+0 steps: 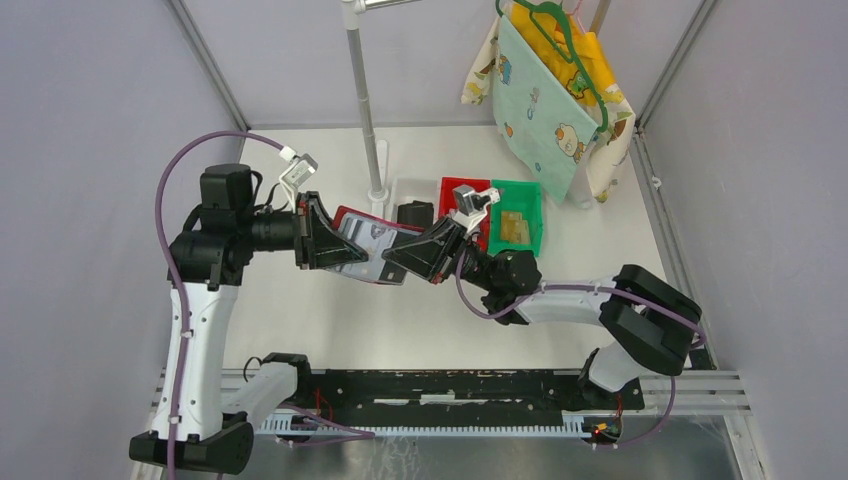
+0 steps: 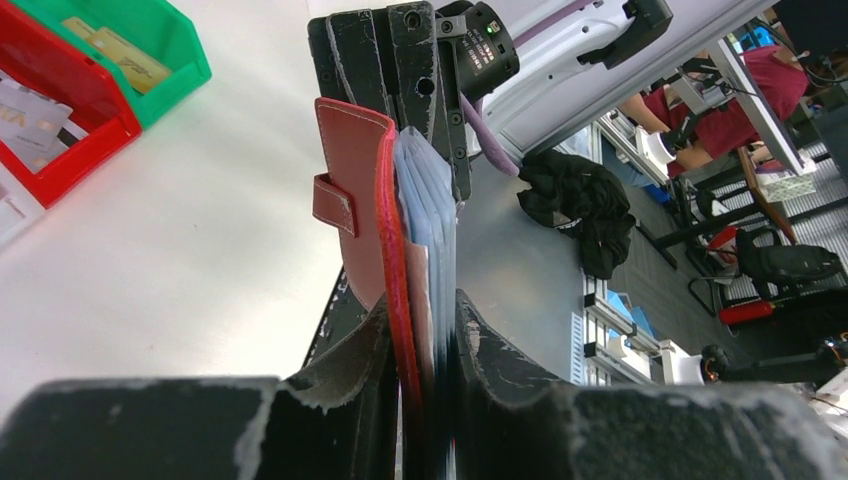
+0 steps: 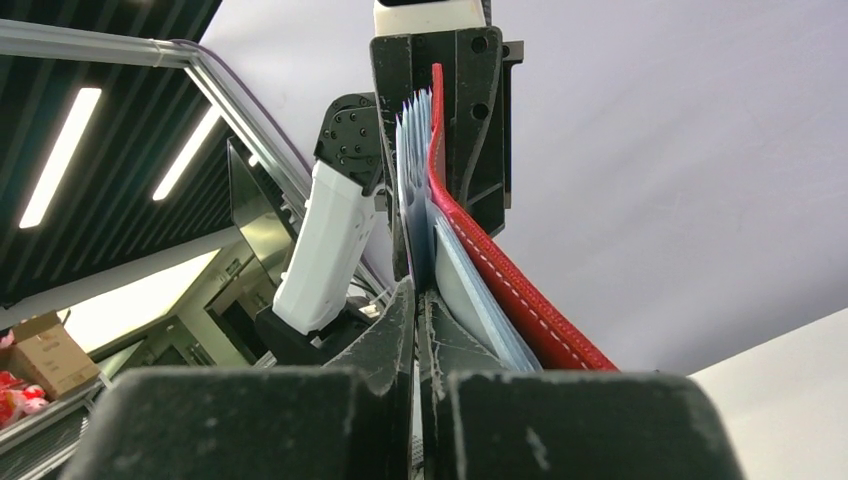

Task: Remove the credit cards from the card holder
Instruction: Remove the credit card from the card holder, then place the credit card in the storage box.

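Card holder (image 1: 362,243): dark red folder, held clear of the table (image 1: 330,330) and strung between the two claws. It sits left of the bins and just in front of the pole (image 1: 365,100).
Cover: red, leather-like, with pale stitching along the edge. A small closing tab (image 2: 335,205) stands out from the outer face.
Sleeves (image 2: 425,195): a stack of clear greyish-blue plastic leaves, fanned off the cover's inner side.
Left claw (image 2: 425,322): fingers drawn together, clamped on cover and sleeves at one end.
Right claw (image 3: 415,295): fingers pinched tight on the thin sleeves at the opposite end. The red cover bows away outside one finger.
Credit cards (image 1: 514,226): tan-gold, lying flat in the green bin (image 1: 516,186). Whether any sit in the sleeves, cannot tell.
Red bin (image 1: 446,205): touches the green bin's left side and holds pale cards (image 2: 25,115).
Top view only: both arms in full, a black squarish object (image 1: 413,213) just behind the holder, and patterned cloths (image 1: 545,110) hanging at back right.
Left wrist view only: the tab and a close look into both bins.
Right wrist view only: the stitching, and the cover peeling off the sleeve stack. Only a corner of the table shows.
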Controlling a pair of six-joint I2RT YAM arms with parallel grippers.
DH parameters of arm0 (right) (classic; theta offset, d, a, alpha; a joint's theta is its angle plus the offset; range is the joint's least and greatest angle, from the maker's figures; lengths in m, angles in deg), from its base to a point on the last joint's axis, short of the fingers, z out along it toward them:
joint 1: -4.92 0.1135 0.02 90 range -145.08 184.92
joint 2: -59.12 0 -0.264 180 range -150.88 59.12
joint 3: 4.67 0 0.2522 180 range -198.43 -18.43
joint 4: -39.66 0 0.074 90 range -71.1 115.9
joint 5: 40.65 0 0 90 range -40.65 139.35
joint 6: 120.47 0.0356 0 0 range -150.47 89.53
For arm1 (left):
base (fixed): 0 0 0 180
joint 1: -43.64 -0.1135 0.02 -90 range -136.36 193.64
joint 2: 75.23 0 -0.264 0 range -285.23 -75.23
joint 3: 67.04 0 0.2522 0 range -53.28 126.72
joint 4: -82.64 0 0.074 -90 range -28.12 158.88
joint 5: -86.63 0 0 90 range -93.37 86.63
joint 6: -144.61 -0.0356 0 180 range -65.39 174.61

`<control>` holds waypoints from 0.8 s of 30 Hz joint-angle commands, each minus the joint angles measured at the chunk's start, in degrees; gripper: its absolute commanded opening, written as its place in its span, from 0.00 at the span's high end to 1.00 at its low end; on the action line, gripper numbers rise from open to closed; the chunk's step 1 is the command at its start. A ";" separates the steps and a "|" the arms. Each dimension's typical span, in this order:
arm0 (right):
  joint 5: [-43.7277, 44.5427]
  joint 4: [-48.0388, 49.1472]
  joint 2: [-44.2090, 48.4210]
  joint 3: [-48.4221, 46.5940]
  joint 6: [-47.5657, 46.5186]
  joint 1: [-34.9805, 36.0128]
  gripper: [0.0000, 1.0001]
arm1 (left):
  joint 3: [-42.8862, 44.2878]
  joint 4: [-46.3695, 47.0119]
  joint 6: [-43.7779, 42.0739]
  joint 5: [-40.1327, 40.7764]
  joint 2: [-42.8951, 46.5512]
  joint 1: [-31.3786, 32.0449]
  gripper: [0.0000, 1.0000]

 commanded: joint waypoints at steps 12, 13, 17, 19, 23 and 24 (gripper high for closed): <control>0.47 11.19 6.29 9.03 2.60 -3.70 1.00 | -0.09 13.10 11.42 0.41 2.14 -0.25 0.80; 0.44 11.61 6.40 9.29 2.99 -3.90 1.00 | -0.10 13.24 11.58 0.60 2.21 -0.21 0.80; -0.31 13.28 7.11 10.97 5.64 -6.26 1.00 | -0.42 13.32 11.24 7.46 2.58 -0.21 0.87; -1.10 12.92 8.42 12.09 6.02 -8.04 1.00 | -1.18 13.10 10.45 16.11 2.72 -0.24 0.88; -3.09 12.27 10.89 14.85 7.68 -12.76 1.00 | -2.39 9.85 4.90 28.30 1.41 -0.23 0.89; -3.43 12.32 11.34 15.58 8.30 -13.93 1.00 | -2.70 9.34 4.10 30.72 0.97 -0.18 0.88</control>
